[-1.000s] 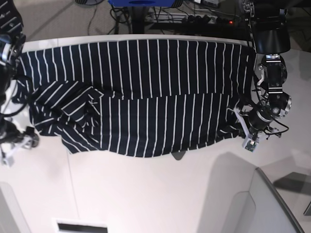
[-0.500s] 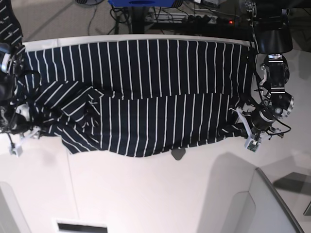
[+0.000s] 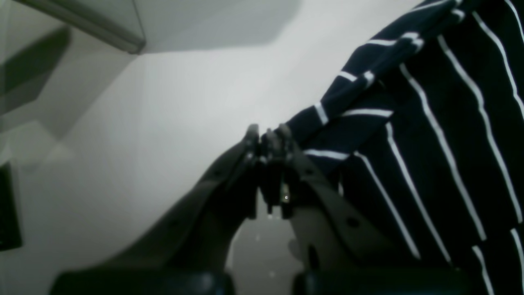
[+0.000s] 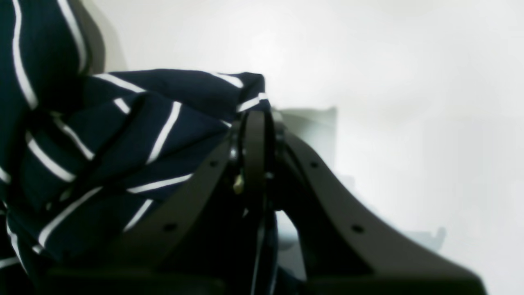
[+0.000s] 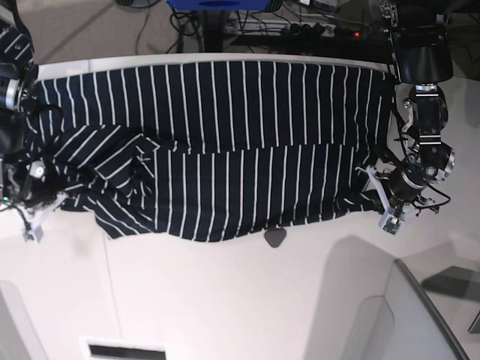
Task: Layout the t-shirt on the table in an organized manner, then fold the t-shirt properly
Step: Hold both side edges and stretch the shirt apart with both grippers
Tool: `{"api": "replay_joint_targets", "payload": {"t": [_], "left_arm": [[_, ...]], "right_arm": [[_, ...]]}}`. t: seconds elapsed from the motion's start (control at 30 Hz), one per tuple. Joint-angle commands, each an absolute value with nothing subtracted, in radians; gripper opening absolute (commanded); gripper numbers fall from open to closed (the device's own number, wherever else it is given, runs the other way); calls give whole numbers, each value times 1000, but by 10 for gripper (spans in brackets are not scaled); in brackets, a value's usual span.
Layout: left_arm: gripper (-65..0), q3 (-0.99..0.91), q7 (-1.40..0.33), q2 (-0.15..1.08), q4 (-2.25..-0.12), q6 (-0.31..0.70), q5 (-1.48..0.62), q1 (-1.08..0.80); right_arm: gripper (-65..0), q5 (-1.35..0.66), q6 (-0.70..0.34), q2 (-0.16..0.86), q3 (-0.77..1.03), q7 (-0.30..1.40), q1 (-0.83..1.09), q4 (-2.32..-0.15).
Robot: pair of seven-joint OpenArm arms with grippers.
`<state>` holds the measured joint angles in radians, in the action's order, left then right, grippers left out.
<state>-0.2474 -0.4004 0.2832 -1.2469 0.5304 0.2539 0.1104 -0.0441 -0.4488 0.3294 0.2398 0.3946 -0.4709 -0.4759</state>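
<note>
The navy white-striped t-shirt (image 5: 217, 150) lies spread wide across the far half of the white table (image 5: 225, 300), folded over along its middle and bunched at the left. My left gripper (image 5: 384, 208) is at the shirt's lower right corner. In the left wrist view it (image 3: 268, 137) is shut, with the shirt's hem (image 3: 409, 123) running into the fingertips. My right gripper (image 5: 34, 219) is at the shirt's lower left corner. In the right wrist view it (image 4: 254, 119) is shut with bunched cloth (image 4: 135, 143) against the tips.
A small dark grey rounded-triangle piece (image 5: 275, 238) lies on the table just below the shirt's near edge. A raised pale panel (image 5: 409, 315) stands at the lower right. A dark slot (image 5: 124, 351) sits at the front edge. Cables (image 5: 300, 30) lie behind the table.
My right gripper has come down onto the shirt's lower left corner. My left gripper has stayed almost still. The shirt has barely moved.
</note>
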Motion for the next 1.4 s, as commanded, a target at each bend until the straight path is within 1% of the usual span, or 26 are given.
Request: {"api": "replay_joint_targets", "payload": {"t": [0.0,0.3,0.5,0.7,0.97,1.1,1.27,1.37], "left_arm": [[-650,-254,-384,300,-1262,524,245,128],[-650,-257,-384,297,-1264,524,239,139],[-650,-260,-384,297,-1273,521,232,162],[-650,-361,-381,271,-1273,524,231,213],[-650,-377,-380,269,-1265,524,231,229],[-650,-378,-380,269,-1274,526,231,222],[-650,-378,-386,271,-1274,526,231,202],[-650,-378,-386,272,-1273,527,231,179]], "right_arm": [[-624,-45,-452,341,239,397,-504,-489],[-627,-45,-460,343,236,403,-509,-654],[-627,-45,-460,349,236,398,-513,-710],[-627,-45,-461,341,237,397,-507,-788],[-627,-47,-461,340,245,383,-504,-788],[-627,-48,-461,340,246,312,-463,-792],[-629,-50,-461,340,248,309,-414,-794],[-650,-53,-463,340,249,309,-397,-794]]}}
